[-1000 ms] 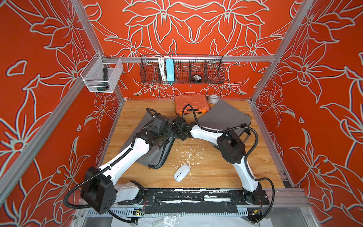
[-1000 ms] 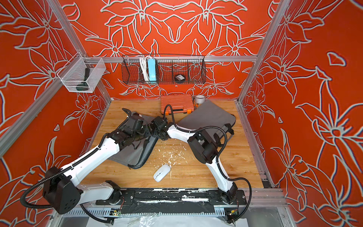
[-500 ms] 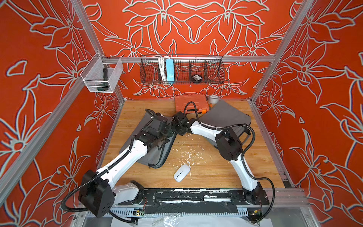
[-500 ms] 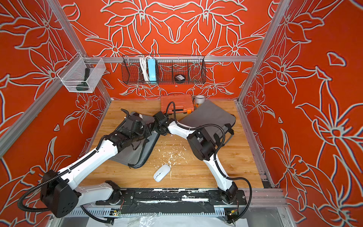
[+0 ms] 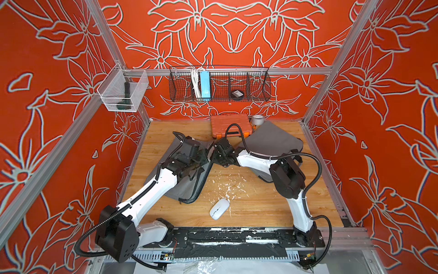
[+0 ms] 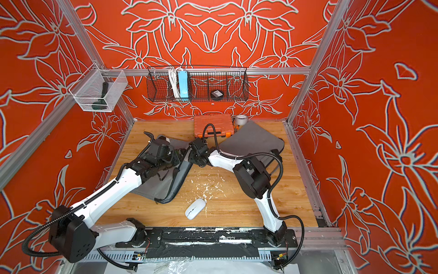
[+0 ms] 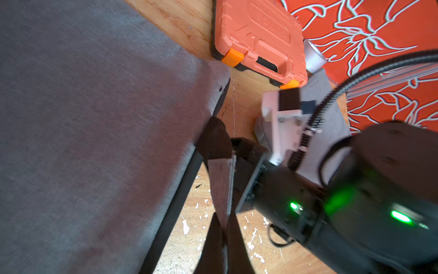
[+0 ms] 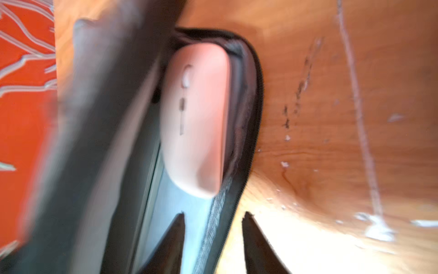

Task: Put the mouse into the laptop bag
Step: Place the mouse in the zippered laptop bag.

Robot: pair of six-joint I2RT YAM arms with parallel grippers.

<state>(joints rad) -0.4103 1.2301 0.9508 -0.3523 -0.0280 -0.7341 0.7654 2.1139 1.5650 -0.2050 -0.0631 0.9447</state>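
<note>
The left arm (image 5: 151, 192) reaches out long and low from its base, the white forearm almost straight. At its end the left gripper (image 5: 201, 156) has its fingers (image 7: 209, 244) pressed fully together, and a strip of the laptop bag (image 7: 94, 118) is pinched between them. The right arm (image 5: 254, 161) is bent sharply at the elbow; its forearm lies low and points toward the left fingers. The right gripper (image 8: 213, 218) has its fingers (image 8: 176, 227) apart, with a clear gap. The bag's rim runs loose through this gap. The two grippers are just beside each other, tips nearly meeting.
</note>
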